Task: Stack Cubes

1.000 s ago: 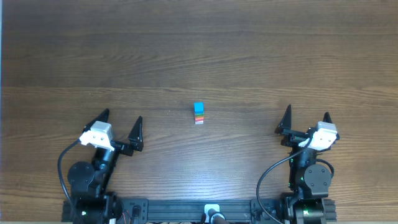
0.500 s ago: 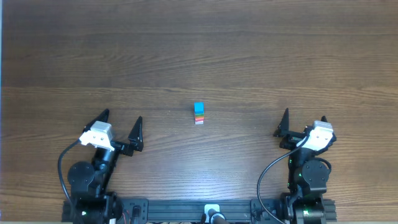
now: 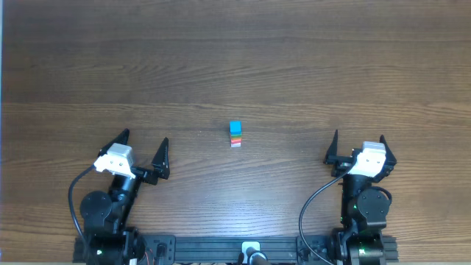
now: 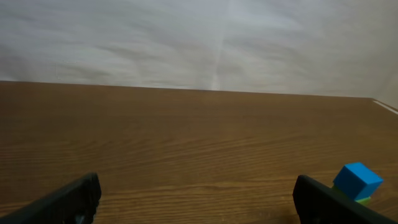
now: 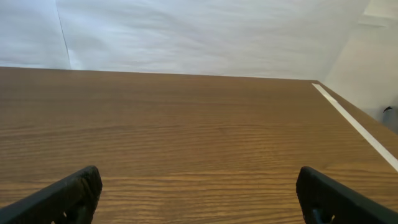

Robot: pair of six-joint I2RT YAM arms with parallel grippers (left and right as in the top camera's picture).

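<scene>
Treat the cube stack [image 3: 235,135] as easily toppled: it is narrow, with the blue cube [image 4: 356,180] uppermost, so an arm sweeping low across the middle of the table [image 3: 235,59], or a jolt to the surface, could bring it down. The stack stands mid-table, between the arms and well apart from both. The left gripper [image 3: 143,138] and right gripper [image 3: 358,137] sit near their bases, spread wide and holding nothing. From the left wrist, the stack lies to one side, outside the gap between the fingers [image 4: 329,202].

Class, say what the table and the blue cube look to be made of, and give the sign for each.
Table: wood or wood-look laminate, matt brown; long grain lines run across it. Blue cube: probably plastic or painted wood; smooth, even colour, crisp edges.
</scene>
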